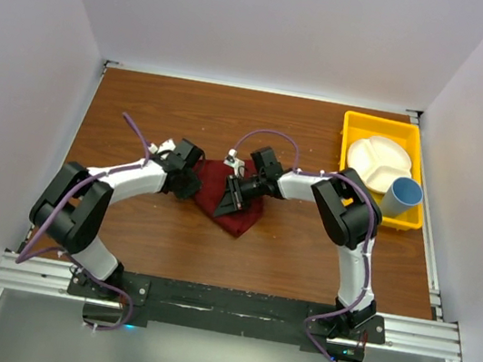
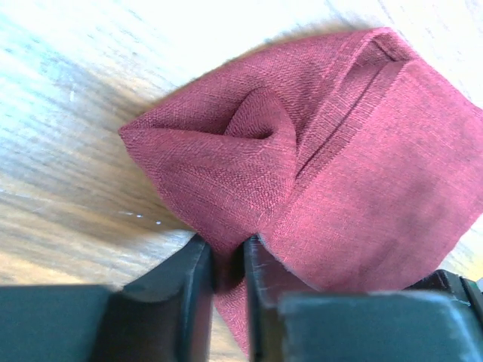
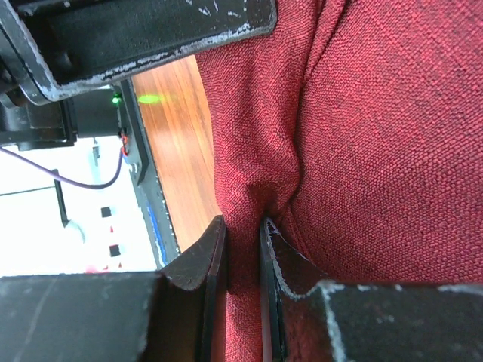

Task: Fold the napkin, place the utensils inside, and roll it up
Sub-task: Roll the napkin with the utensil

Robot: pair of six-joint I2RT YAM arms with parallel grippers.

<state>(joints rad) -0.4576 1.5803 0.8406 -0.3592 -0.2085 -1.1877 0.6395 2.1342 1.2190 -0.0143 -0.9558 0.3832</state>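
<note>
Top external view: the napkin (image 1: 235, 212) lies bunched on the table (image 1: 169, 114), well left of the yellow tray (image 1: 354, 121). The left gripper (image 2: 229, 260) pinches a fold at its side farther from the tray; the right gripper (image 3: 243, 241) is clamped on a ridge nearer the tray.

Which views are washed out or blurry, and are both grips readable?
Left wrist: glare bleaches the table at top; the napkin in the left pincer is sharp. Right wrist: background blown white, napkin in the right pincer crisp. Top external: evenly lit.
</note>
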